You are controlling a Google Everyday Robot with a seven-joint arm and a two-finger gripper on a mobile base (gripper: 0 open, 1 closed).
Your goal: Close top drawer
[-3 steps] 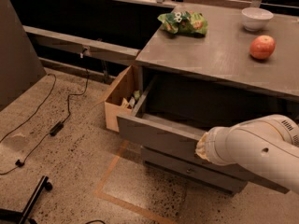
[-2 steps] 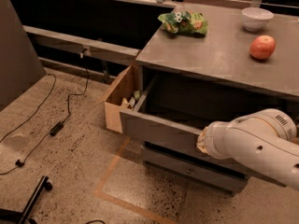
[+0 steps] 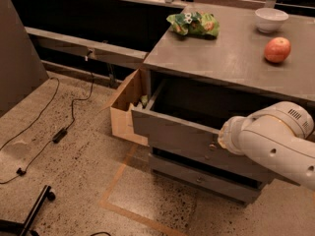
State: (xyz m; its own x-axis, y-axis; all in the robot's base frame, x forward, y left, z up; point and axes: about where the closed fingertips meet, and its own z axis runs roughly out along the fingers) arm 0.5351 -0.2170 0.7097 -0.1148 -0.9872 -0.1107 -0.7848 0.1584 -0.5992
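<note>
The gripper [image 3: 222, 140] is at the front of the top drawer [image 3: 172, 132], but the white arm [image 3: 275, 141] covers most of it and the drawer front's right part, and the arm itself is cut by the right edge. The drawer's inside is too dark to show contents, and its left corner screens part of the cardboard box [image 3: 124, 109], whose contents cannot be made out. The print on the green bag [image 3: 194, 23] is too blurred to read, and a black wheeled leg [image 3: 34, 211] is cut off at the lower left corner
</note>
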